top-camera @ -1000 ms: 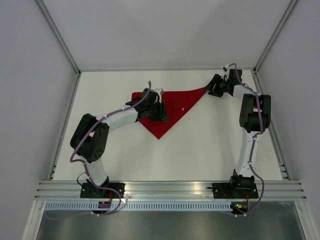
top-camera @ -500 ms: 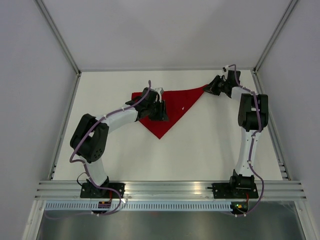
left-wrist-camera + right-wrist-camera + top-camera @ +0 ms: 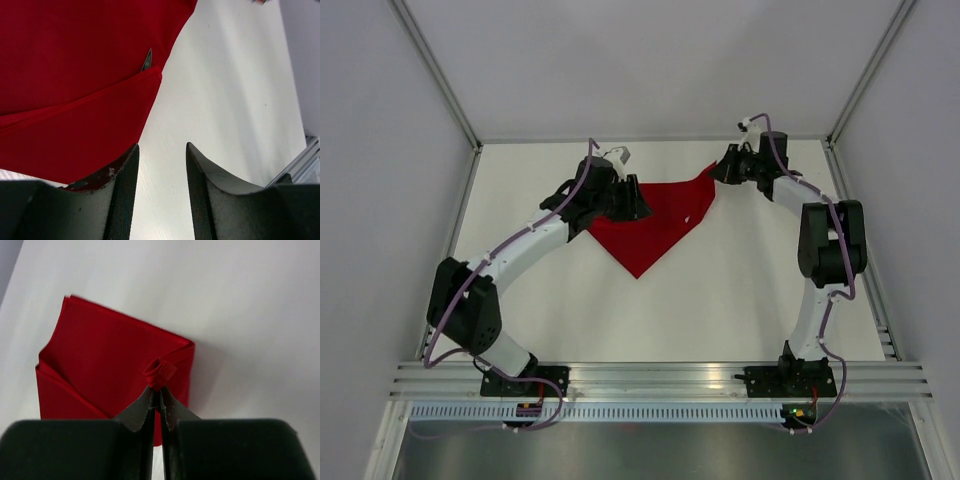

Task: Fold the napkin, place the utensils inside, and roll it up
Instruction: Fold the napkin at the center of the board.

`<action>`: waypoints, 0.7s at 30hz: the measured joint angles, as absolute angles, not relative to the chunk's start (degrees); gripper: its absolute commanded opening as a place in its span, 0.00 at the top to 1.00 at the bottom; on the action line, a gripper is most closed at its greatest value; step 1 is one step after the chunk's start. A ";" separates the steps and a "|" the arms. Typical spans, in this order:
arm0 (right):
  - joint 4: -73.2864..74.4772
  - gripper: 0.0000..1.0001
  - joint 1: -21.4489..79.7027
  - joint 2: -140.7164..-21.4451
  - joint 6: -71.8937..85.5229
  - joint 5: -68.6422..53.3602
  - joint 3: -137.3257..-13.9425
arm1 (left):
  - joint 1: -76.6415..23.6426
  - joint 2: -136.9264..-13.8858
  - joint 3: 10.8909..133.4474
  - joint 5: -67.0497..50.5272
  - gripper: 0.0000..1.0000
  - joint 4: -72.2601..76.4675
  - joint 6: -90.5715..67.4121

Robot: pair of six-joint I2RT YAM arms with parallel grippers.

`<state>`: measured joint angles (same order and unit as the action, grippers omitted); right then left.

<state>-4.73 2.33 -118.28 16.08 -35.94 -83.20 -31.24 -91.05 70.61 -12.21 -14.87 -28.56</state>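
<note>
napkin (image 3: 655, 225) lay as a triangle near the far edge of the worktop (image 3: 750, 290), right gripper (image 3: 156, 390) pinched shut on its far right corner, left gripper (image 3: 161, 150) part open and empty at its left side; the thin pinch might slip, or the unpinned cloth drag along.

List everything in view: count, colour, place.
napkin: one, bright red, folded into a triangle, far middle of the table
table: one, white, under the napkin and arms
frame rails: several, silver, across the near edge
walls: three, pale grey, left, right and far sides
left arm: one, black and white, reaching to the napkin's left side
right arm: one, black and white, reaching to its right corner
left gripper: one, black, open, at the napkin's edge
right gripper: one, black, shut on the napkin's bunched corner
</note>
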 measured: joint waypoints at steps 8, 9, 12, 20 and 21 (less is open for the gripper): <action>-1.89 0.91 20.18 -106.45 -5.69 -31.62 -73.34 | -30.24 -83.42 70.43 -10.20 0.52 -15.11 -30.33; -1.41 0.91 22.04 -105.75 -7.75 -30.94 -72.62 | -30.15 -82.41 70.04 -9.69 0.52 -15.20 -30.65; -0.36 0.91 27.59 -104.03 -14.98 -27.94 -70.30 | -29.58 -79.09 68.36 -8.58 0.52 -15.40 -31.70; 2.48 0.93 35.24 -103.55 -28.56 -20.18 -65.63 | -28.38 -74.06 66.35 -7.05 0.52 -16.23 -32.84; 2.59 0.93 35.94 -103.55 -29.41 -19.53 -65.28 | -28.34 -73.80 66.22 -6.98 0.52 -16.25 -32.88</action>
<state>2.59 35.94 -103.55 -29.41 -19.53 -65.28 -28.34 -73.80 66.22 -6.98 -16.25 -32.88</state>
